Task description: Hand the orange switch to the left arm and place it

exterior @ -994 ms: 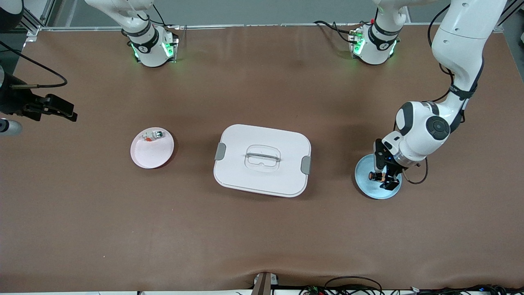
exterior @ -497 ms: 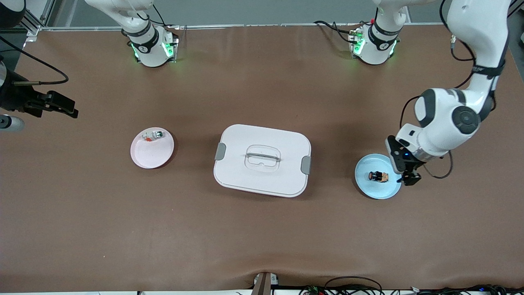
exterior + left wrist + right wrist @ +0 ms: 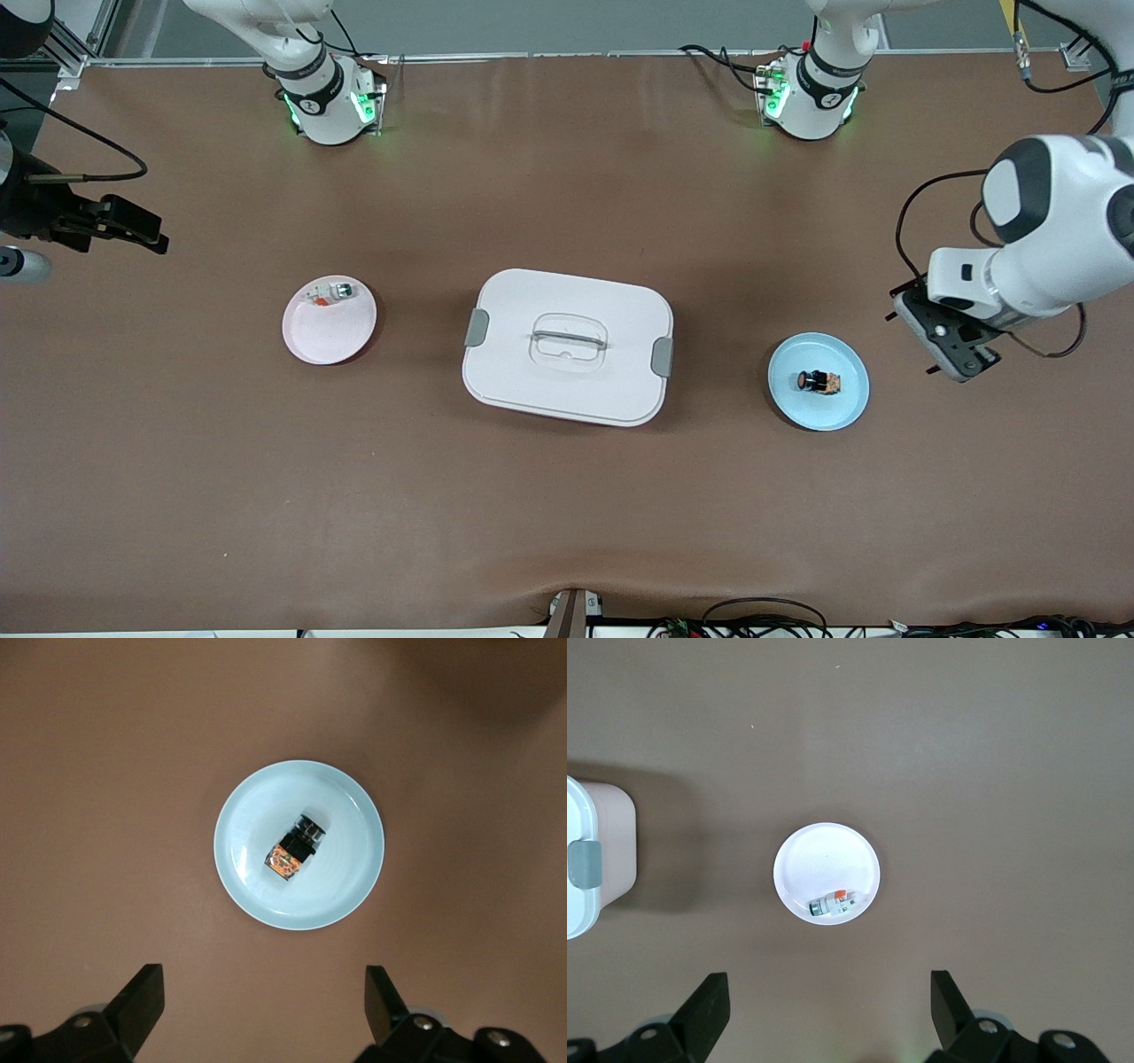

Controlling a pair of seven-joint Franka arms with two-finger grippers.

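Switch (image 3: pixel 818 382) rests on blue plate (image 3: pixel 842 415); left tool (image 3: pixel 262 1005), at its 3 o'clock, released. Right tool (image 3: pixel 826 1010) waits released. Next: descend, grasp.

A round, pale blue plate (image 3: pixel 257 895) rests on the brown worktop (image 3: pixel 106 771). The small black cylindrical switch with orange bands (image 3: pixel 296 848) lies on its side near the plate's centre. The left gripper (image 3: pixel 263 1003) hangs above the worktop beside the plate, jaws spread wide and holding nothing.

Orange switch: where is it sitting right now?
The orange switch lies on the blue plate toward the left arm's end of the table, beside the box; nothing grips it.
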